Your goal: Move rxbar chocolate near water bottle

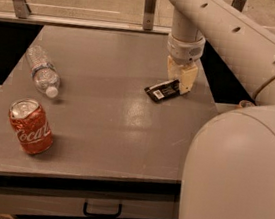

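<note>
A grey worktop [105,127] holds the rxbar chocolate [161,90], flat near the right edge. The gripper [183,83] is at the bar's right end; its jaws are closing. The water bottle [42,71] lies well apart at the left, with bare surface between. A Coca-Cola can [30,126] stands front-left.
</note>
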Available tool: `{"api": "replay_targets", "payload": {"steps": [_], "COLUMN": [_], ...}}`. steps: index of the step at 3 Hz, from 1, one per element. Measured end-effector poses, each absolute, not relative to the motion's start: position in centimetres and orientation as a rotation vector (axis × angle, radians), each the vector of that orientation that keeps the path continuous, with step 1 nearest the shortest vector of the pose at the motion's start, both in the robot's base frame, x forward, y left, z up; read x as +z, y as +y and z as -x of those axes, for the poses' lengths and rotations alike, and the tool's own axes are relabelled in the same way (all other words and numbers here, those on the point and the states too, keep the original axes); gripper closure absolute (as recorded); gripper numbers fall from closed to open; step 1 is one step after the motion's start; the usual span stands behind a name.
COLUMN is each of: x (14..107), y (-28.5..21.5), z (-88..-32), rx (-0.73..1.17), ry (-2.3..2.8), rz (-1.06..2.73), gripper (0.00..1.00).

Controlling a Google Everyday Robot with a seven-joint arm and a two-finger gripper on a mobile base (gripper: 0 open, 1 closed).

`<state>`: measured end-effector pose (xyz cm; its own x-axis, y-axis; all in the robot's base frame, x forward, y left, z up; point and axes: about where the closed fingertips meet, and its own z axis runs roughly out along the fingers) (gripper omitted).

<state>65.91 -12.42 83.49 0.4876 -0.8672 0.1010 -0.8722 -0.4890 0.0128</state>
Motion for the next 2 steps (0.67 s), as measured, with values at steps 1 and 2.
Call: {"api": "replay_targets", "payload": {"steps": [1,2], "x": [87.8,93.8], "y": [-8.7,-0.8], "z": [-62.6,-58.3], "rx": [0.039,-0.102], "ry": [-1.606,-1.640], "rz": [-2.769,-2.932], "gripper": [1.00,1.00]}}
